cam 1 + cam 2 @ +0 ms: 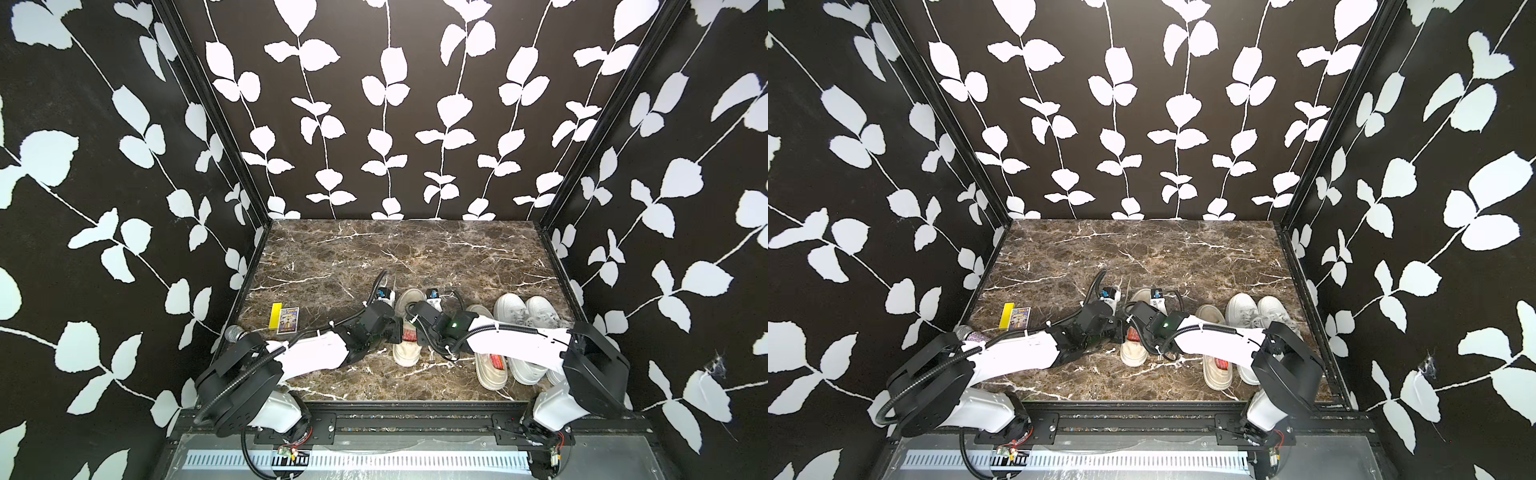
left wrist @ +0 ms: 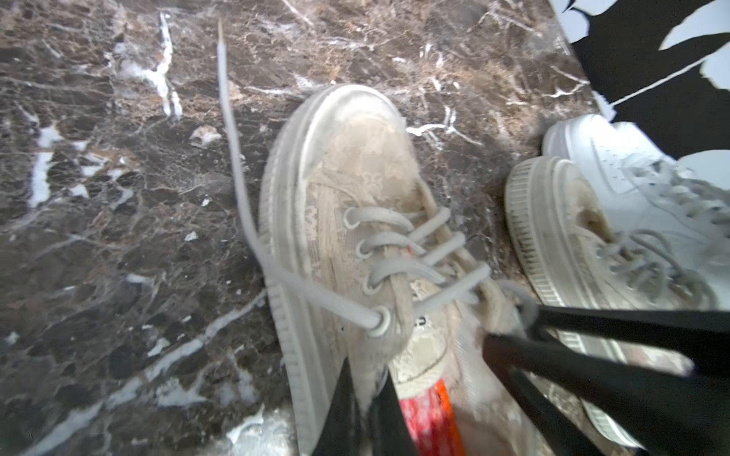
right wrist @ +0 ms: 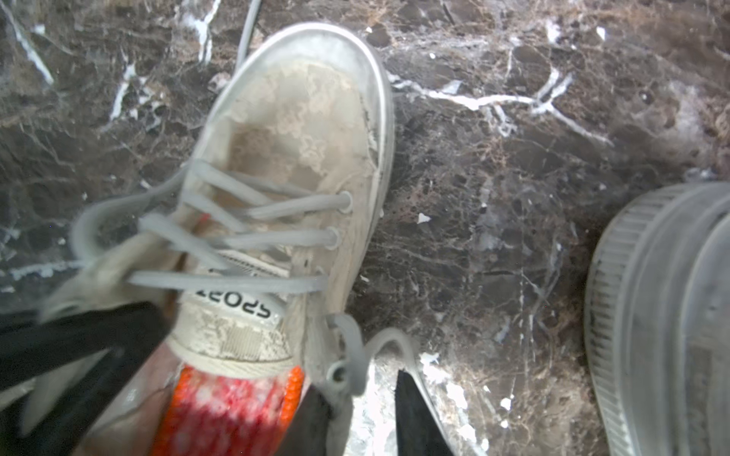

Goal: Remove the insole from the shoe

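A worn beige lace-up shoe [image 1: 409, 297] stands mid-table in both top views, toe pointing away, and both arms meet over its opening. Its red and orange insole [image 2: 430, 418] lies inside, under the tongue, and shows again in the right wrist view as the insole [image 3: 225, 414]. My left gripper [image 2: 367, 379] is shut on the shoe's left side wall by the top eyelet. My right gripper [image 3: 357, 385] is open and straddles the right side wall, with one finger inside next to the insole and one outside over the table.
A matching beige shoe [image 1: 488, 370] and a pair of white sneakers [image 1: 519, 311] stand close to the right. A yellow box [image 1: 275, 318], a card [image 1: 289, 321] and a microphone [image 1: 235, 333] lie at the left. Black walls enclose the marble table [image 1: 374, 257].
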{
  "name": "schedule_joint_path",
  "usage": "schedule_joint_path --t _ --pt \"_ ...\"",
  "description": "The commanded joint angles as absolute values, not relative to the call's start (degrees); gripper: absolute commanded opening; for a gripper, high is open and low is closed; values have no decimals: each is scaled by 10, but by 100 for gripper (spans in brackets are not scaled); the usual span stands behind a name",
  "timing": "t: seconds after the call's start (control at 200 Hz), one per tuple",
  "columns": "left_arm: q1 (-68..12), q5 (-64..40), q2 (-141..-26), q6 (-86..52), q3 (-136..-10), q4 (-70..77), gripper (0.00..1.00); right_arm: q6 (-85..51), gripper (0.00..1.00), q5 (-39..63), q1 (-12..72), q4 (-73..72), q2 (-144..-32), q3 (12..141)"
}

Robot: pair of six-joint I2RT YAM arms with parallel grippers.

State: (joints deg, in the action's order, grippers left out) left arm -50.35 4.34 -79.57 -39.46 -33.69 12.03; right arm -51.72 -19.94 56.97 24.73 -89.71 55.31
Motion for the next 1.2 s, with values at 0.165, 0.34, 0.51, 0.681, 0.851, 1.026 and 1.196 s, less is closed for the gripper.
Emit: schedule_joint_path --t 0.165,0.34,0.51,0.681,0.851,1.026,1.196 --pt "-497 103 -753 -411 -311 112 0 -548 9 -234 520 303 -877 514" --pt "-492 103 -754 -433 -284 127 0 -564 8 -216 503 281 -873 483" --pt "-493 72 -775 -420 -303 123 0 -505 10 -173 507 236 -885 497" --pt "-494 47 -781 -409 -315 136 13 -412 30 -162 517 222 -869 525" --pt "-494 57 -763 -373 -333 98 27 -320 43 -143 521 223 -840 540" --pt "-495 68 -745 -362 -327 89 39 -232 50 -149 540 207 -809 536" --pt "-494 69 -756 -361 -327 97 39 -158 50 -133 571 164 -800 530"
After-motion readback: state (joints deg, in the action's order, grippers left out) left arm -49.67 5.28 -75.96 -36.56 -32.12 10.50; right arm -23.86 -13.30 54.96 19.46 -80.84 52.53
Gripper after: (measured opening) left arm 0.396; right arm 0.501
